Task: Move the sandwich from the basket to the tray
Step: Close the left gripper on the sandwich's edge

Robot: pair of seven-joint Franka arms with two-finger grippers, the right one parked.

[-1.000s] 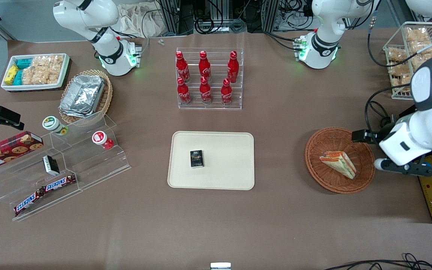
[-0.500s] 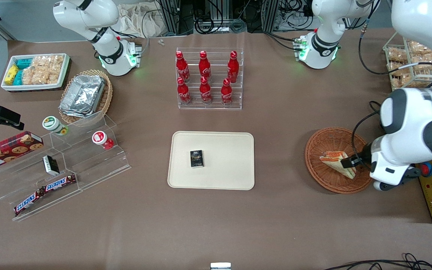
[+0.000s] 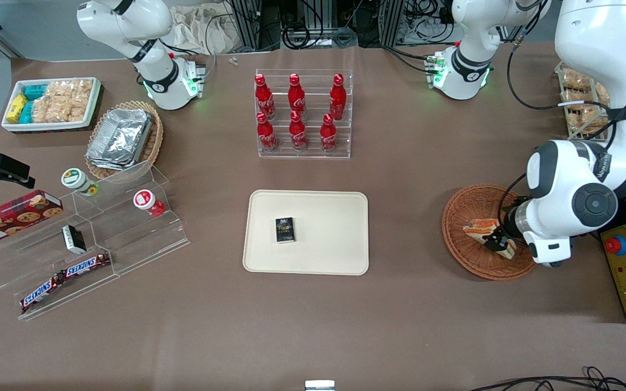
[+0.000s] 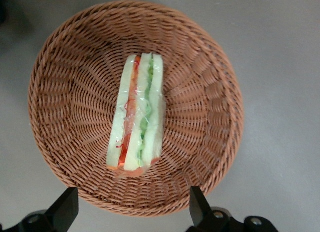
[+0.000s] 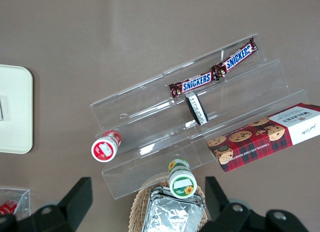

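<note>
While the left arm's gripper (image 3: 495,241) hovers spread wide above it, we see a plastic-wrapped triangular white-bread sandwich (image 4: 137,119).
Red, orange and green layers show; it lies inside the round reddish-brown wicker basket (image 4: 210,71).

Legible markings:

- SNICKERS: printed on two chocolate bars (image 5: 212,74) lying end to end on the clear acrylic step stand (image 5: 200,122), toward the parked arm's end of the table, well apart from the gripper (image 3: 495,239).
- WALKERS, with "chocolate" partly readable in smaller print: on the red tartan cookie box (image 5: 265,137) beside that stand.
- Coca-Cola script: on the red bottles (image 3: 296,111) in the clear rack, farther from the front camera than the gripper.

The other packets and lids cannot be read.
</note>
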